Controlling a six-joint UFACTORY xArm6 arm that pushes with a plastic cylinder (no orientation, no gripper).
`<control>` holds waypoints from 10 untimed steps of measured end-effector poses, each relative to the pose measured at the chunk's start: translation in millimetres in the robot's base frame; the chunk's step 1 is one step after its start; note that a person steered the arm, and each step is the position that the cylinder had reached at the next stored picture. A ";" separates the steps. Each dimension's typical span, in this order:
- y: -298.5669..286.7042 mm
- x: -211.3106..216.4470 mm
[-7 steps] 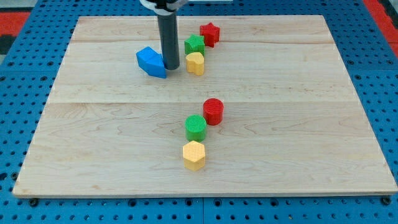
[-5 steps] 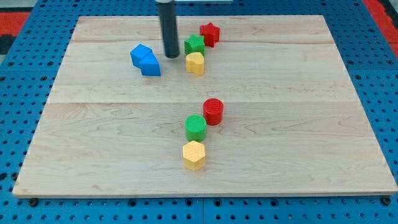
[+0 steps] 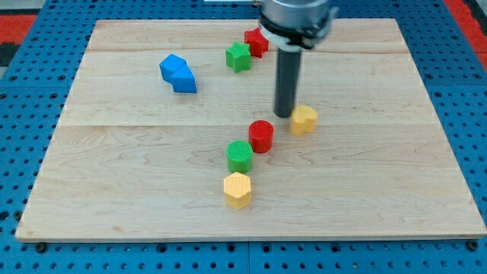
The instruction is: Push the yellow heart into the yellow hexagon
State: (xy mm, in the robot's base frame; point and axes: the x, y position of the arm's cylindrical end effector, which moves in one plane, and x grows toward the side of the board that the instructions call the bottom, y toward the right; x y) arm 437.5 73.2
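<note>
Yellow heart [image 3: 304, 119] mid-push, touching the rod's tip [image 3: 284, 115], a plain tool with no jaws; next, steer it toward the yellow hexagon [image 3: 237, 189].

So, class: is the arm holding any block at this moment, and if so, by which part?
Nothing is held. My tip is a bare rod end that stands just to the view's left of the yellow heart, at its upper-left edge.

The yellow heart [image 3: 304, 120] lies mid-board, well apart from the yellow hexagon [image 3: 237, 189] near the view's bottom.
</note>
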 end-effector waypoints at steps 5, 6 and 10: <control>89.6 20.8; 116.3 19.6; 60.8 63.7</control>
